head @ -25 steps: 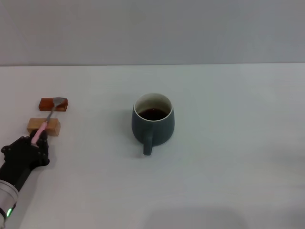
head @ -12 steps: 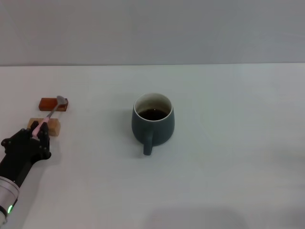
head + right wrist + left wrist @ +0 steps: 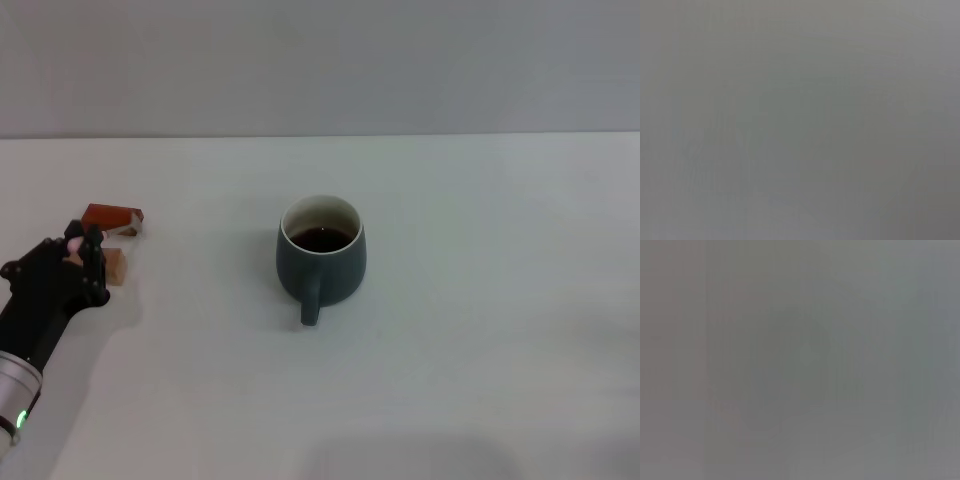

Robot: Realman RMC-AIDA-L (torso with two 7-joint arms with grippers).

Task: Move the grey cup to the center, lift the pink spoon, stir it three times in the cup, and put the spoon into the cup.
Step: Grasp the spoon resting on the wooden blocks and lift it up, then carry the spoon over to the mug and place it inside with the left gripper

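The grey cup (image 3: 321, 253) stands upright near the middle of the white table (image 3: 480, 330), its stubby handle pointing toward the robot and a dark liquid showing low inside its cream-white wall. Well apart from it, at the left edge of the head view, the left gripper (image 3: 78, 258) hangs over the spot where 2 small blocks lie. Its black fingers (image 3: 92, 262) are drawn close together around a bit of pale pink, which is the handle of the pink spoon (image 3: 72, 255); only that small pink patch shows between the fingers, and the spoon's metal bowl cannot be made out, so how the spoon is tilted cannot be told. The jaws look nearly closed, pinching the handle, with no wide gap between them. Just beyond the gripper lies the reddish-brown block (image 3: 110, 217), flat on the table and partly clear of the fingers. The tan wooden block (image 3: 116, 265) is just beside the gripper on the cup's side, mostly hidden behind the black fingers so that only a sliver of it shows. The left arm runs from the gripper down to the lower left corner, where a small green light glows on its silver wrist section. The right gripper appears in no view. Both wrist views show only a flat grey blur with nothing to identify.
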